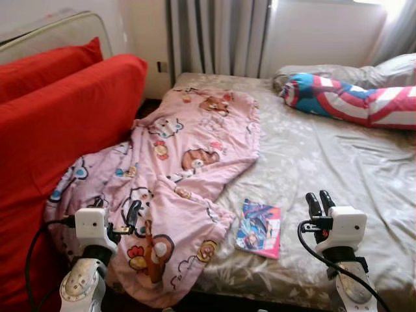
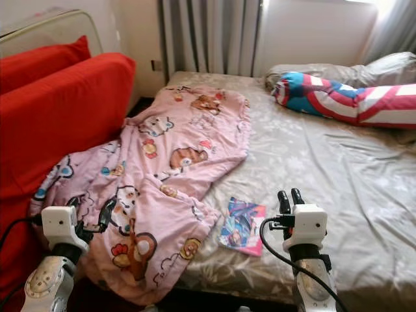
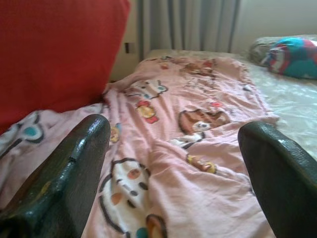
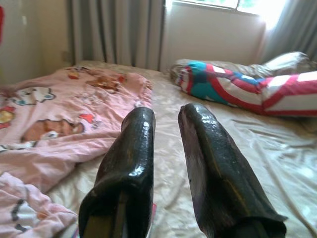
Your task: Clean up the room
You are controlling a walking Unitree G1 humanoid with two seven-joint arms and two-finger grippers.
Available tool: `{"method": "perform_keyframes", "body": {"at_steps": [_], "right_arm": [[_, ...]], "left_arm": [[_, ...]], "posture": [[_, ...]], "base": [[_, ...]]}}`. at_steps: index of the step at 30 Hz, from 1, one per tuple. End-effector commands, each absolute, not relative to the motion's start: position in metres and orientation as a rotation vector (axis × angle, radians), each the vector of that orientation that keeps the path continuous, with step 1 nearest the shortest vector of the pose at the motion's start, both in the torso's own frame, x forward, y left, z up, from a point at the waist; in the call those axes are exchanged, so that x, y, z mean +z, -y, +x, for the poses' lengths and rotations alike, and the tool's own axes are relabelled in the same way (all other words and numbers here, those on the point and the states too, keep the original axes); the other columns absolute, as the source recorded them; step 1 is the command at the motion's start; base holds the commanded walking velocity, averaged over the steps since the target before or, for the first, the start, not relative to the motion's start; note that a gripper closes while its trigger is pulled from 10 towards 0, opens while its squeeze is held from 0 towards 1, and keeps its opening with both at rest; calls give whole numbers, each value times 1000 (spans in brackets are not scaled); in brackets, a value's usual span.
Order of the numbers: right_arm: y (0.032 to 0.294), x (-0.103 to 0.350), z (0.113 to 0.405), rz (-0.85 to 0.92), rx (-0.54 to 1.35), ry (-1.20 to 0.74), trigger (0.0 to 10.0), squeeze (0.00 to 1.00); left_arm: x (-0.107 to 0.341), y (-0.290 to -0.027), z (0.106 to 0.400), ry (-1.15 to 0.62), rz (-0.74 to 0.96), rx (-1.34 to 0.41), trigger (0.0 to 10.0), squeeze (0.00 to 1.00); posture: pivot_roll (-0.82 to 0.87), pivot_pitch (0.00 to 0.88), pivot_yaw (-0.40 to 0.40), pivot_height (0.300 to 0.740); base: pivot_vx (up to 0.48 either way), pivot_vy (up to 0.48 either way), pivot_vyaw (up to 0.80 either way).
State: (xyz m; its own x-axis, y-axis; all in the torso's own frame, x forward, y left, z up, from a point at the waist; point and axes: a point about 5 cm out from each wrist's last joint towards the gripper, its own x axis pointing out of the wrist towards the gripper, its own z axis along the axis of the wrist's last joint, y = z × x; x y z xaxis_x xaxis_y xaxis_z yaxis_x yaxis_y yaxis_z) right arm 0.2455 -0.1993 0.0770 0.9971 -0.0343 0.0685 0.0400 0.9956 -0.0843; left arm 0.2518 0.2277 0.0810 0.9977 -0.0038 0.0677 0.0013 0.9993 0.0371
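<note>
You have barely started: the pink blanket (image 1: 175, 188) lies crumpled over the bed (image 1: 338, 169), spilling toward the red cushions (image 1: 58, 123) at nine o'clock, and a book (image 1: 260, 229) sits loose near the bed's edge. Your left tool (image 1: 132, 215), fingers spread wide, hovers over the blanket. Your right tool (image 1: 320, 203), fingers nearly together and holding nothing, waits at three o'clock of the book.

Both silver arms rise at the foot of the bed (image 1: 338, 162), wrists carrying white camera housings. The left gripper (image 3: 173, 163) hovers over the bed's near left corner, jaws spread wide apart. The right gripper (image 4: 166, 148) points up the bed from its near edge, jaws nearly together with a narrow gap, holding nothing.
</note>
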Motion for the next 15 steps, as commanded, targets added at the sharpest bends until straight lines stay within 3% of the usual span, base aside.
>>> {"method": "perform_keyframes", "body": {"at_steps": [1, 15], "right_arm": [[199, 80, 244, -73, -46, 62, 10000, 0], [188, 79, 241, -97, 20, -2, 10000, 0]], "left_arm": [[82, -226, 250, 58, 31, -7, 10000, 0], [79, -218, 244, 20, 10, -6, 10000, 0]], "posture": [[-53, 59, 4, 658], [-57, 95, -5, 643]], "base": [[0, 0, 0], [0, 0, 0]]}}
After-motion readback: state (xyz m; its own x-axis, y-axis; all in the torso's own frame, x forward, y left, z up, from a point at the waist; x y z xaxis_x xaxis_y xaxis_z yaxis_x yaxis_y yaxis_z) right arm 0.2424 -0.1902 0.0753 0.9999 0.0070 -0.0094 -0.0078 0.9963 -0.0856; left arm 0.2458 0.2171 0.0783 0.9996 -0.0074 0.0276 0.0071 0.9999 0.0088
